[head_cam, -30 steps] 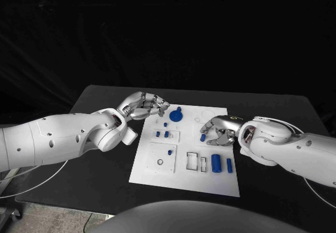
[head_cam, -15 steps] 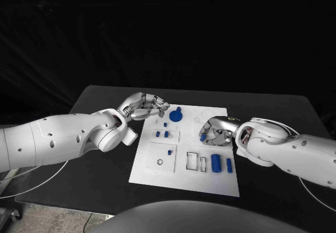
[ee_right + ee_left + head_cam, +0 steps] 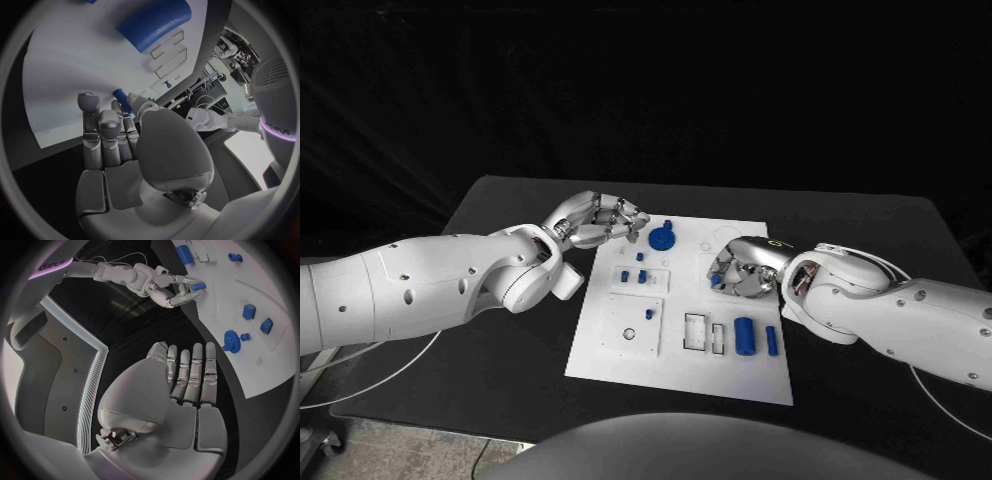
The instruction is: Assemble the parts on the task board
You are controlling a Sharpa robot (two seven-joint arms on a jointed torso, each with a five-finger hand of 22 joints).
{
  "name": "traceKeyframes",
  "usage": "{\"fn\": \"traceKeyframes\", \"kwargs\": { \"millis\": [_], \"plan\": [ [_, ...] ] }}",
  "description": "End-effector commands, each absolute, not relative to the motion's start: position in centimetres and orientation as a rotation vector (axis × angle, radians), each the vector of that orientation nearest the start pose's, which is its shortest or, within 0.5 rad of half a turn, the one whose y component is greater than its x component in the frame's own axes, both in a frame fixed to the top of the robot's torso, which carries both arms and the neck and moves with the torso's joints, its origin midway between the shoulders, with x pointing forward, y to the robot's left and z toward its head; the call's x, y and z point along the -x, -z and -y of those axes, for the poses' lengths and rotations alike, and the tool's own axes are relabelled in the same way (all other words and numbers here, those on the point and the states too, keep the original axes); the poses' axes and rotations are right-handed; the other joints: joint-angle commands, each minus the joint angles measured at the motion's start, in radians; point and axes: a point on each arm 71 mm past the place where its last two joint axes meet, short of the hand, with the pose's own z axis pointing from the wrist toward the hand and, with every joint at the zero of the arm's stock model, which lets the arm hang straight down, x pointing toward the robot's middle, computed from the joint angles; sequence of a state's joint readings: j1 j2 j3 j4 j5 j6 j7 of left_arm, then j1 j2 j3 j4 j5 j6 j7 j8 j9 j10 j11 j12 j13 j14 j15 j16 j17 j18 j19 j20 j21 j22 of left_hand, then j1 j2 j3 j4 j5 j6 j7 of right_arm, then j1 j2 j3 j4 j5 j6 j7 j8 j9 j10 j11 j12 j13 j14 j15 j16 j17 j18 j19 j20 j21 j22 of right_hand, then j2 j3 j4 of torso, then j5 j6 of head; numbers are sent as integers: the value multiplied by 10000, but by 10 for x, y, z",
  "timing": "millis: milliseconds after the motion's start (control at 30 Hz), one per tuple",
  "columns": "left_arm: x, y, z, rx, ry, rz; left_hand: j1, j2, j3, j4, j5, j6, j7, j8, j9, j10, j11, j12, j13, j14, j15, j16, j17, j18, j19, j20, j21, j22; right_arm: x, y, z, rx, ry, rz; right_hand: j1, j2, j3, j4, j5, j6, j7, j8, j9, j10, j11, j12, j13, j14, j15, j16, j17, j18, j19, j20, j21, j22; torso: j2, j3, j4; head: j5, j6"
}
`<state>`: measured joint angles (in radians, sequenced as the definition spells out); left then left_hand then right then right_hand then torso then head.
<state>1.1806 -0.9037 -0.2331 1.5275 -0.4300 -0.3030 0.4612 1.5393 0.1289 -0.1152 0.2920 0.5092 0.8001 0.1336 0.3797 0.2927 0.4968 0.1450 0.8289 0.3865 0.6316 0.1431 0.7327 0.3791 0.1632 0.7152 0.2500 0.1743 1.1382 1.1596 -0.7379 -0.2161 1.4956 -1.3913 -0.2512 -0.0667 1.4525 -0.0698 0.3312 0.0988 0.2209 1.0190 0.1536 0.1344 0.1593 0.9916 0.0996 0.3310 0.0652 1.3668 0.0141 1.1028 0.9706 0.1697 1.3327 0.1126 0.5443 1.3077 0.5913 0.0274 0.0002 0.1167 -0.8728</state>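
The white task board (image 3: 678, 368) lies in the middle of the black table. On it are a blue gear (image 3: 662, 239), two small blue blocks (image 3: 635, 277), a thick blue cylinder (image 3: 744, 335) and a slimmer one (image 3: 772, 340). My right hand (image 3: 744, 268) hovers over the board's right side and pinches a small blue peg (image 3: 718, 282) between thumb and fingers; the peg (image 3: 122, 100) also shows in the right wrist view, just above the board (image 3: 69, 70). My left hand (image 3: 599, 220) hangs at the board's far left corner, holding nothing, with its fingers (image 3: 187, 375) side by side.
Two empty rectangular slots (image 3: 705, 333) sit left of the thick cylinder, and a square plate with a round hole (image 3: 632, 325) lies on the board's left half. Black table (image 3: 877, 230) surrounds the board on all sides.
My right hand has shifted slightly left over the board with the blue peg in its fingers. The left hand has stayed put.
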Motion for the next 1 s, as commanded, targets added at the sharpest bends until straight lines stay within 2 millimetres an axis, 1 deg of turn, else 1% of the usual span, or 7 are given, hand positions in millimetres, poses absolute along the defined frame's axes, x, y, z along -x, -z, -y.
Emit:
{"fn": "traceKeyframes", "kwargs": {
  "millis": [33,167,367,600,667,800,1000],
  "plan": [
    [-447,244,-227,6366,13878,-16811,57,74,41,-4,44,-34,15,45,-13,52,28,-3,-9,29,31,54,-12,124,84,13,-43,15,-447,267,154,2345,-7542,-18798,268,55,189,-111,112,159,-19,92,46,202,-41,-76,-8,100,-36,86,33,-212,77,-13,146,697,2,-2,8,18,2],
    [-447,244,-227,6379,13879,-16857,58,81,44,-3,44,-34,17,48,-13,57,32,-3,-13,30,32,55,-13,123,85,13,-43,17,-447,263,154,2186,-7710,-18281,367,64,285,-219,176,442,-104,215,118,588,-132,-150,-8,236,-114,247,206,-261,205,-78,575,769,-3,-3,2,78,2],
    [-448,245,-227,6408,13868,-16945,67,110,62,-5,49,-32,27,64,-11,85,53,-4,-34,36,38,65,-18,120,90,15,-41,28,-446,253,157,1750,-8072,-17444,135,-20,197,-100,108,701,-240,326,237,1021,-255,-404,-14,456,-205,447,427,-322,388,-167,1103,840,-9,0,-11,147,2],
    [-448,246,-227,6429,13855,-16995,77,120,71,-8,53,-30,29,74,-10,100,66,-4,-45,38,39,69,-21,120,93,16,-41,34,-443,230,160,1011,-8415,-17455,95,-51,177,-69,115,756,-280,348,277,1133,-287,-504,-12,488,-229,443,422,-325,410,-190,1143,839,-14,-2,0,173,2],
    [-448,246,-227,6434,13850,-17000,77,120,71,-8,53,-30,29,74,-10,100,66,-4,-45,38,39,69,-21,120,93,16,-41,34,-439,225,158,670,-8674,-17759,158,-63,215,-116,281,760,-275,345,299,1187,-292,-590,-13,493,-245,422,405,-323,408,-209,1132,834,-18,-2,4,172,2],
    [-448,247,-227,6442,13821,-16984,87,126,79,-11,56,-32,34,80,-10,111,72,-5,-53,39,41,73,-24,119,95,16,-40,39,-426,219,147,510,-9334,-18484,249,-89,268,-201,484,758,-260,335,329,1257,-294,-708,-13,496,-251,394,383,-324,402,-228,1133,832,-14,-3,6,201,2],
    [-448,247,-227,6436,13802,-16931,88,126,80,-11,56,-35,38,80,-11,113,72,-7,-56,39,42,74,-24,119,96,16,-39,40,-403,221,115,1434,-10281,-19298,318,-110,313,-274,594,743,-241,317,350,1299,-286,-808,-11,574,-252,544,577,-360,455,-238,1385,880,-18,-2,15,261,2]
  ]
}}
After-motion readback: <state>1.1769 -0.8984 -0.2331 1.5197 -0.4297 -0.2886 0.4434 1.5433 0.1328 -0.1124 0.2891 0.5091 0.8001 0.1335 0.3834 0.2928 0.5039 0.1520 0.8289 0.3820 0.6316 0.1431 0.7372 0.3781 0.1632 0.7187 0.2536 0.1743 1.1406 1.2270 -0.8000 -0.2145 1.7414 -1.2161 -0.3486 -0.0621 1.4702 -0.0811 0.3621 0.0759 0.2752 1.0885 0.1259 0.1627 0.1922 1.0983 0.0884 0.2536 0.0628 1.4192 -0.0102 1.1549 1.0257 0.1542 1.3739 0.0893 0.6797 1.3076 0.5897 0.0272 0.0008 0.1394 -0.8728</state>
